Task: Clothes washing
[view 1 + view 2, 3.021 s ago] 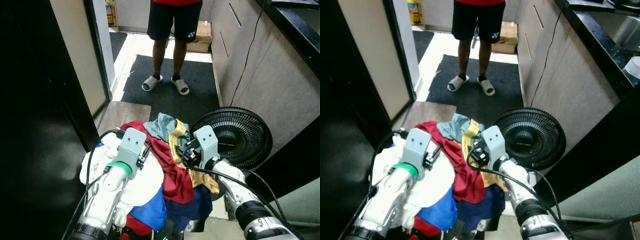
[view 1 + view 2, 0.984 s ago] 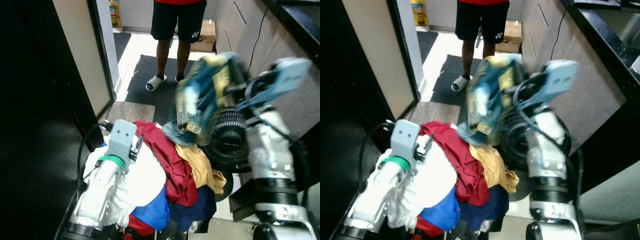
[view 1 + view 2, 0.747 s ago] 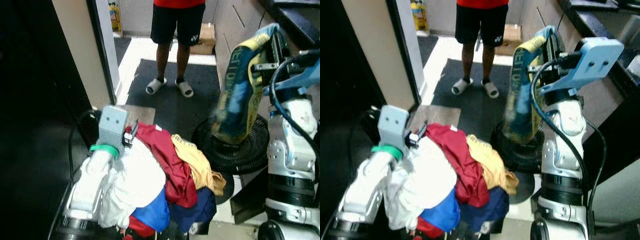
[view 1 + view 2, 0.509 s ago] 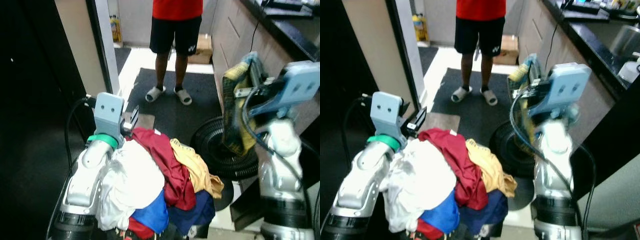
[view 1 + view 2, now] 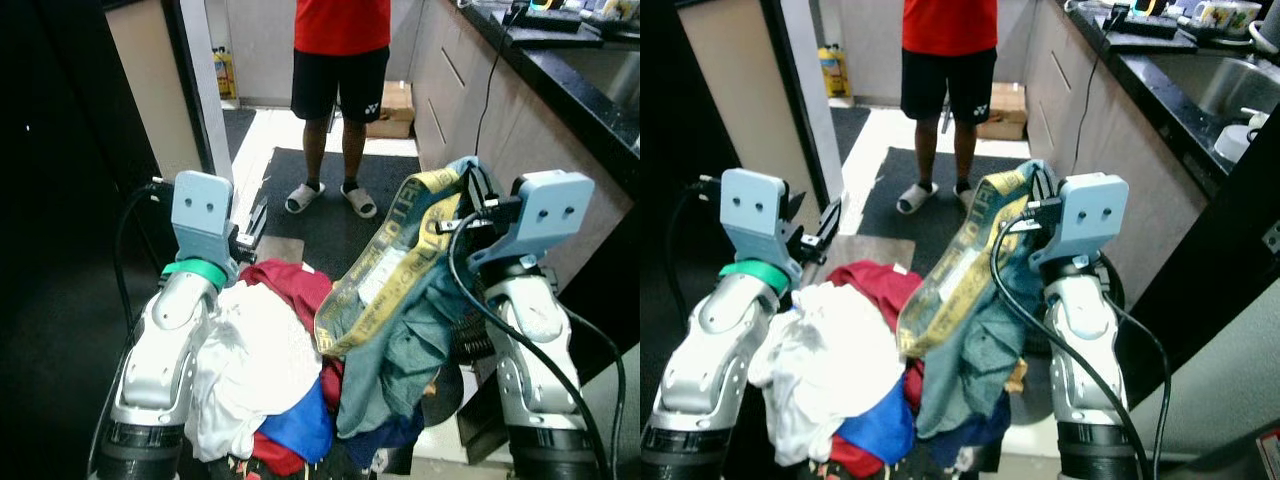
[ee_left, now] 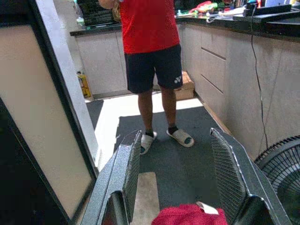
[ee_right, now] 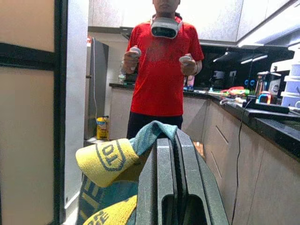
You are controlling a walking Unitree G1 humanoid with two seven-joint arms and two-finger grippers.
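A pile of clothes lies below my arms: a white garment [image 5: 255, 365], a red one [image 5: 288, 283] and a blue one [image 5: 298, 428]. My right gripper [image 5: 474, 193] is raised at the pile's right side and is shut on a teal and yellow garment [image 5: 392, 290], which hangs down and spreads left over the pile. In the right wrist view the shut fingers [image 7: 174, 178] pinch the teal and yellow garment [image 7: 107, 158]. My left gripper [image 5: 250, 226] is open above the pile's far left edge. Its fingers [image 6: 125, 171] stand wide apart over the red garment [image 6: 186, 216].
A person in a red shirt and black shorts [image 5: 341, 60] stands on a dark mat [image 5: 325, 215] ahead, wearing a headset and holding controllers. A black floor fan [image 6: 280, 160] stands at right, against the cabinets under a dark counter [image 5: 560, 70]. A dark door frame [image 5: 195, 95] bounds the left.
The hanging teal and yellow garment has swung out to the left and now spreads over the pile. The camera has tilted, and the left arm sits slightly higher in view, the right one lower.
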